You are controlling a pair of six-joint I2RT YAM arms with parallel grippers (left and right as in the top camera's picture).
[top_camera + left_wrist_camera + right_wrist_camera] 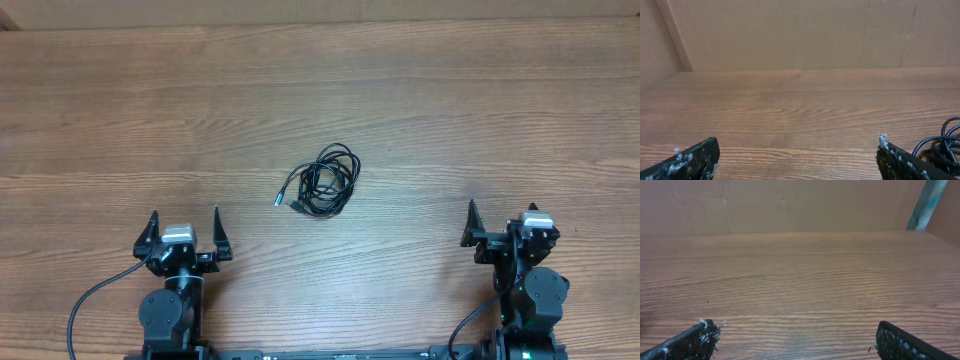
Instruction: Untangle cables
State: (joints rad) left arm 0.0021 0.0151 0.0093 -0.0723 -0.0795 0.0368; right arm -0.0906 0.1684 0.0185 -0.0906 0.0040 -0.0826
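Observation:
The cables (326,181) are thin black cords wound together in one loose coil at the middle of the wooden table, with two small plug ends sticking out at its left side. Part of the coil (942,148) shows at the right edge of the left wrist view, behind the right finger. My left gripper (186,234) is open and empty near the front edge, left of and nearer than the coil. My right gripper (503,222) is open and empty at the front right, apart from the coil. The right wrist view shows only bare wood between the fingers (792,336).
The wooden table (450,110) stretches wide on all sides of the coil. A brown wall (790,30) stands along its far edge. Thick black arm wiring (95,295) loops beside the left arm base at the front.

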